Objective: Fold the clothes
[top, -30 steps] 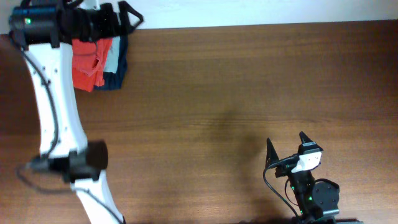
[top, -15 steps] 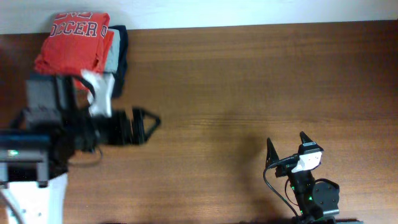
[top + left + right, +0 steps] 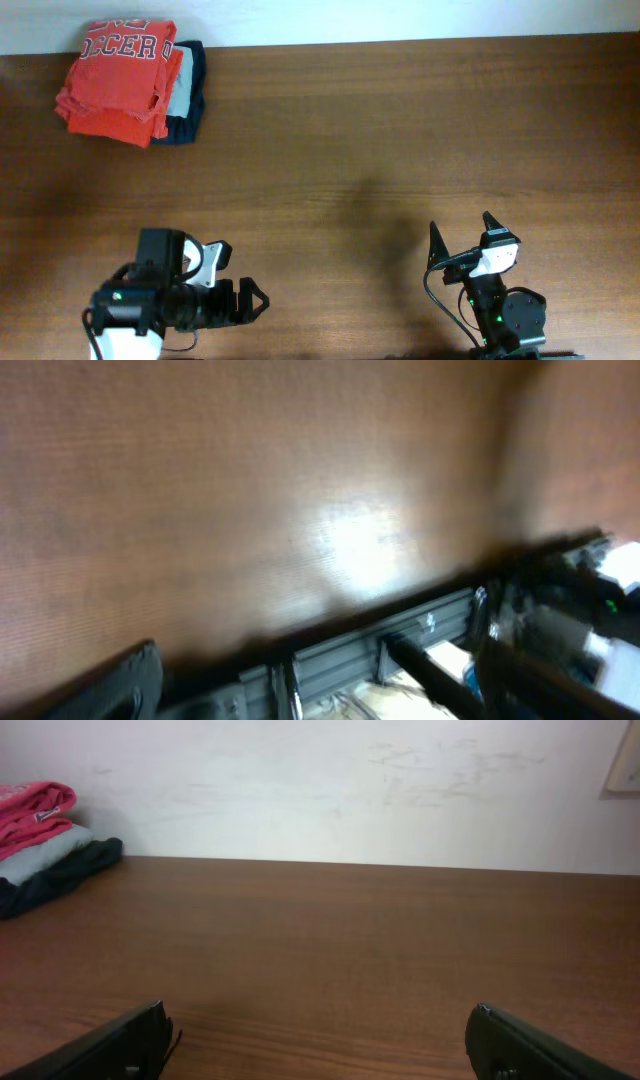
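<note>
Hands are held wide apart with nothing in them, the left hand (image 3: 258, 301) and right hand (image 3: 459, 221) near the worktop's (image 3: 380, 130) near edge, and the folded red shirt (image 3: 120, 52) is laid on other clothes (image 3: 188, 102) at the far left corner.

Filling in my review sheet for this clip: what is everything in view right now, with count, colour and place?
T-shirt: one, coral-red with white lettering, folded, on top of the pile at the table's far left corner.
orange garment: one, plain orange, folded, beneath the T-shirt.
grey garment: one, light grey, folded, in the same pile.
navy garment: one, dark navy, bottom of the pile.
table: one, brown wood.
wall: one, white, behind the table.
left tool: one, black, open and empty, at the near left.
right tool: one, black, open and empty, at the near right.
</note>
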